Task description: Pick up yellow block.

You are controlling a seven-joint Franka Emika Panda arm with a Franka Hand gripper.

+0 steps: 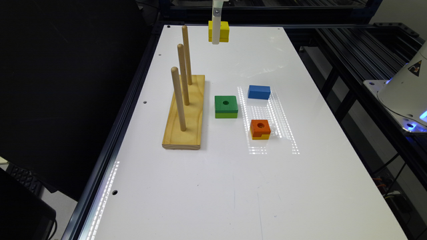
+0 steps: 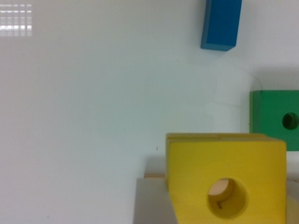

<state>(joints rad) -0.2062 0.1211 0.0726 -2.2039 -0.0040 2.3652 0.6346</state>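
Yellow block held up in the air

Gripper (image 1: pixel 216 39) hangs above the far end of the white surface (image 1: pixel 206 186), fingers (image 2: pixel 154 203) pinching the yellow block (image 1: pixel 223 30), which is clear of the surface. In the wrist view its round hole faces the camera. Below, well apart from it: green block (image 1: pixel 226 106) just beside the wooden peg stand (image 1: pixel 185 115), blue block (image 1: pixel 259 92), and orange-topped block (image 1: pixel 260 129) toward the exterior view's right.
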